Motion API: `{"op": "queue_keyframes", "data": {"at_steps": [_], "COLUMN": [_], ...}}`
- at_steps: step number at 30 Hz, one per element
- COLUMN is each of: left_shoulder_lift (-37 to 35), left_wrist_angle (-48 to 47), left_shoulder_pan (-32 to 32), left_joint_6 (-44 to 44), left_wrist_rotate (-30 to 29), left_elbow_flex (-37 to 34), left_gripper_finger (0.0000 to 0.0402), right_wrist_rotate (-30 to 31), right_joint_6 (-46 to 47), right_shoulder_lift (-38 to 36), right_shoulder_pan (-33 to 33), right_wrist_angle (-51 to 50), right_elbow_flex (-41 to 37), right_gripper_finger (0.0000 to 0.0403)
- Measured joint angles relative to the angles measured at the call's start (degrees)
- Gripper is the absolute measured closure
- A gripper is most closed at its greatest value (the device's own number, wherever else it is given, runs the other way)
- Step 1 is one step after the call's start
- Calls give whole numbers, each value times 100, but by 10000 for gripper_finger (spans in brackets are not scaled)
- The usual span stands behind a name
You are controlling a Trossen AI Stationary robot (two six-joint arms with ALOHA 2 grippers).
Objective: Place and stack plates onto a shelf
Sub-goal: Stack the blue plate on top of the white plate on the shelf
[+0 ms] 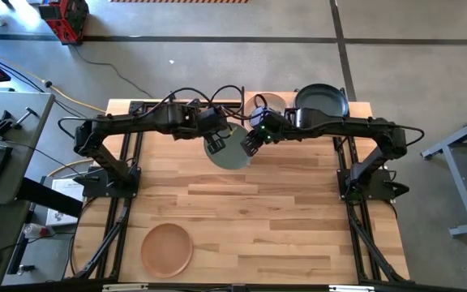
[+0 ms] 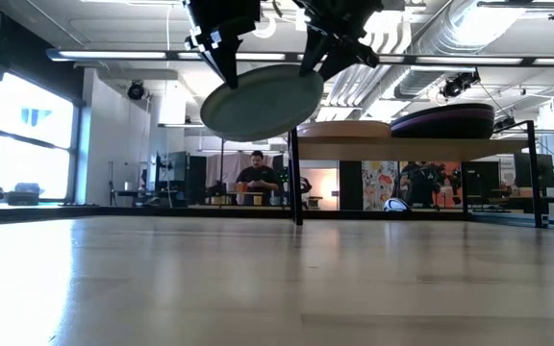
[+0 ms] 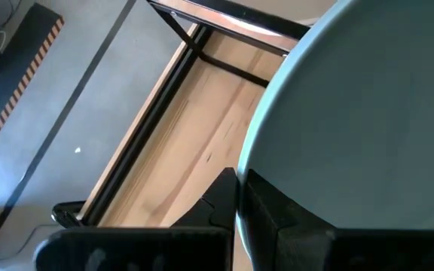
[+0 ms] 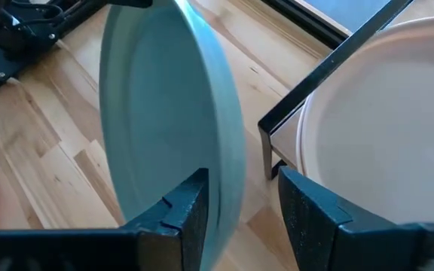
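I have the round sage-green matte plate up in the air between both arms, just in front of the raised light-wood shelf on thin black posts. Left gripper is clamped shut on the plate's rim; its wrist view shows the rim pinched between the dark fingers. Right gripper has its jaws partly open and straddling the opposite rim, not visibly squeezing. The plate sits slightly tilted in the low view, about level with the shelf board. The shelf lies beyond the plate, toward the table's far edge, already carrying a beige round plate and a dark plate. The right arm is nearer the shelf, so I judge the handover goes that way. A terracotta round plate waits at the near left of the table.
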Motion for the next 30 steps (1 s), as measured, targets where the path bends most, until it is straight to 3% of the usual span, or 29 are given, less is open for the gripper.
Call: {"op": "queue_keyframes", "data": {"at_steps": [4,10,21,30], "left_shoulder_lift": [0,0,0,0], "left_wrist_angle": [26,273,408,444], "left_shoulder_pan": [0,0,69,74], "left_joint_6": [4,4,133,362], "left_wrist_rotate": [12,9,24,189], "left_elbow_flex": [0,0,0,2], "left_gripper_finger": [399,399,388,350], "right_wrist_rotate": [5,93,208,188], "right_joint_6": [119,132,322,380], "right_shoulder_lift": [0,0,-2,-2], "right_shoulder_pan": [-11,-11,-35,-52], "right_wrist_angle": [-54,-97,-206,-214], "right_elbow_flex": [0,0,0,0], "right_gripper_finger": [298,391,399,402]}}
